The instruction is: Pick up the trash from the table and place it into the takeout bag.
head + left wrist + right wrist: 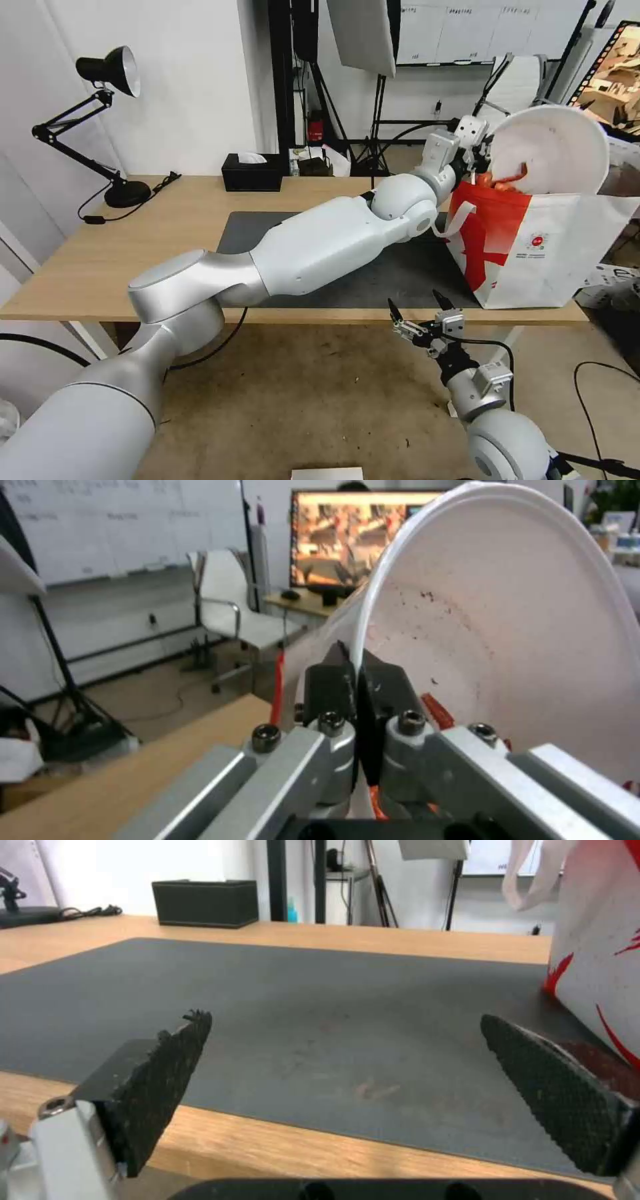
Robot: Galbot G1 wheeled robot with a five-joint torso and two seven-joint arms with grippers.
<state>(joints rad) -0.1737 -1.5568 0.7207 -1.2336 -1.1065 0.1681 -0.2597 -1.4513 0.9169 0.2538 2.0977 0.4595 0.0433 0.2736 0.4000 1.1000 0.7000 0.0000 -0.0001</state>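
Head view first: I've got my left arm stretched right across the desk, and the left hand is up over the open mouth of the takeout bag, which stands on the right end of the dark grey mat. That hand is clamped on the rim of the white bowl, and the bowl is tipped steeply on its side above the bag, its hollow facing me. Red shells sit at the bag's mouth, just below the bowl's lower edge.

Left wrist view confirms the grip: both black fingers pinch the thin white rim between them, and the bowl's inside is smeared and speckled with reddish specks. A few red bits show close to the fingers.

My right hand hangs low at the desk's near edge, in front of the bag, fingers spread wide with nothing between them. Right wrist view looks along the mat between those two ridged pads, with the bag's red and white wall beside it.

The bag's front carries a small round red logo with lines of print under it, too small for me to read. A black tissue box sits at the desk's far edge, a black lamp at the far left.
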